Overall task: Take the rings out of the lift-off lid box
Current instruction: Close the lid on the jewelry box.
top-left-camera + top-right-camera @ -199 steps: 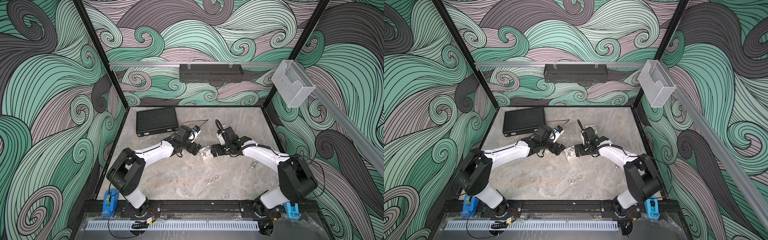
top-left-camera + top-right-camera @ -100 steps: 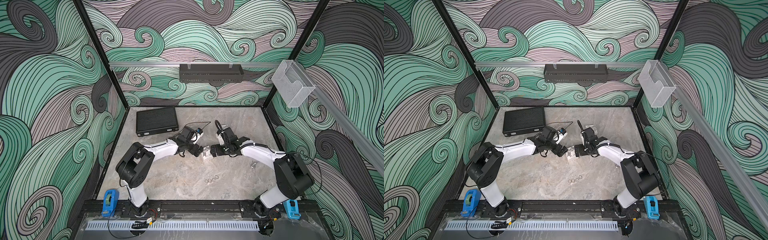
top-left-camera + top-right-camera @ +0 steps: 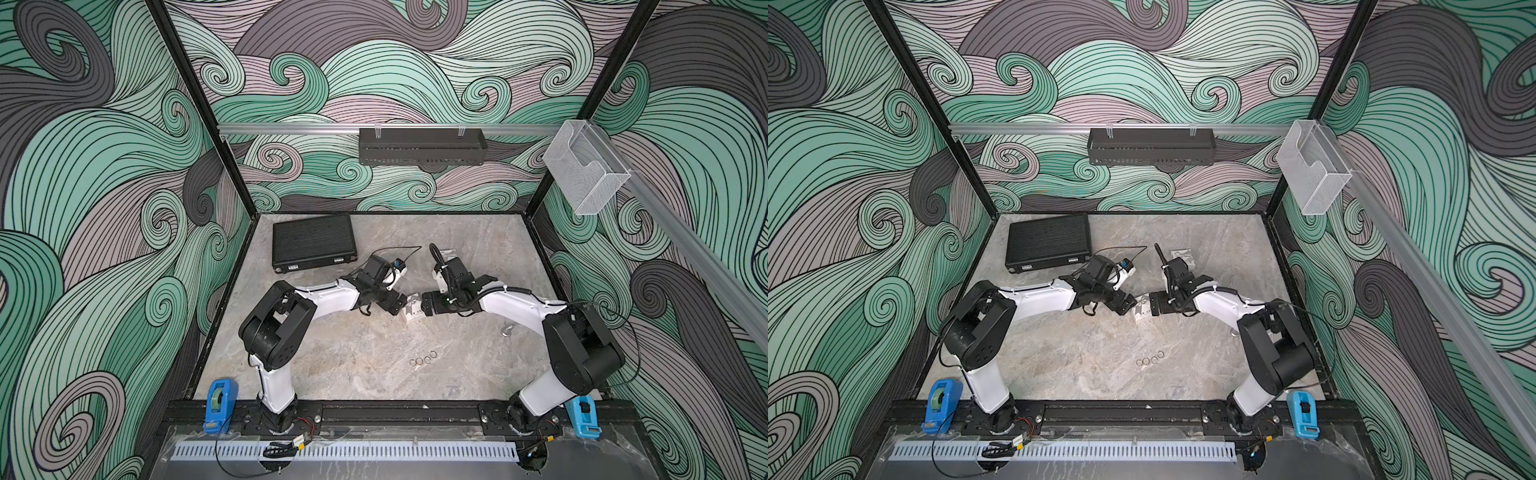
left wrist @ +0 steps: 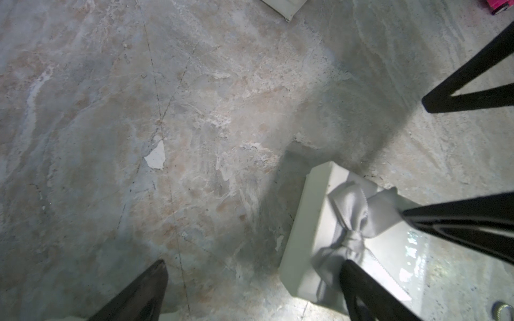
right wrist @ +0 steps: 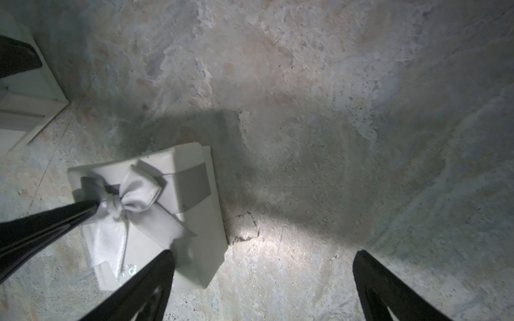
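Since a second ago, left gripper (image 3: 400,304) brought in close against white bow-tied box (image 3: 412,311); jaws spread, nothing pinched. At opposite side of box, right gripper (image 3: 424,302) unmoved, spread wide, empty. In wrist views, one finger of each gripper seen over box, left one's tip at bow (image 5: 133,194). Lid still seated. Four rings (image 3: 422,360) lying on worktop (image 3: 353,365), well apart from box, toward arm bases. Judged: box now flanked on both sides, lid removal being set up. Any rings inside box hidden.
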{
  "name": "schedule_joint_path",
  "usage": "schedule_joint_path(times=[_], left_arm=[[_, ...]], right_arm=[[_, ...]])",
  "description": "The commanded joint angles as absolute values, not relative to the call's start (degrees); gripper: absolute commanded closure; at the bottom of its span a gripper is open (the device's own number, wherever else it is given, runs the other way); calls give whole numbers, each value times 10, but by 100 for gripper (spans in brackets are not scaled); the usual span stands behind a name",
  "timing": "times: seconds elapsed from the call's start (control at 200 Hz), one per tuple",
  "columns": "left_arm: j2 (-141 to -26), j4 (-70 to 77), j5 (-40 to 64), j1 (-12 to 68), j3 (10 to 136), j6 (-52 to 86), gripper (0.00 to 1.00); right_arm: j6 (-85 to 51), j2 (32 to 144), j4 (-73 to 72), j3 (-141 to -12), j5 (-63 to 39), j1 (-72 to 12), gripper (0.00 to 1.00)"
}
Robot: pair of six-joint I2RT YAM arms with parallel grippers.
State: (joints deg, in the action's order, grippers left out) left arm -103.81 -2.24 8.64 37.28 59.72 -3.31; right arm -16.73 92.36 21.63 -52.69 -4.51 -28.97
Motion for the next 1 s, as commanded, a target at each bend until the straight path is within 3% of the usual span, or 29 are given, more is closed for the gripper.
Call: schedule_joint_path(times=[0.0, 0.766, 0.997], left_arm=[[-1054, -25, 82, 375, 589, -26, 3], [-1070, -41, 57, 376, 590, -21, 3], [-993, -52, 52, 378, 578, -34, 3]], right_arm=[[-175, 938, 225, -517, -29, -288, 1], [-186, 940, 270, -541, -1, -288, 1], [-148, 878, 276, -546, -6, -298, 1]])
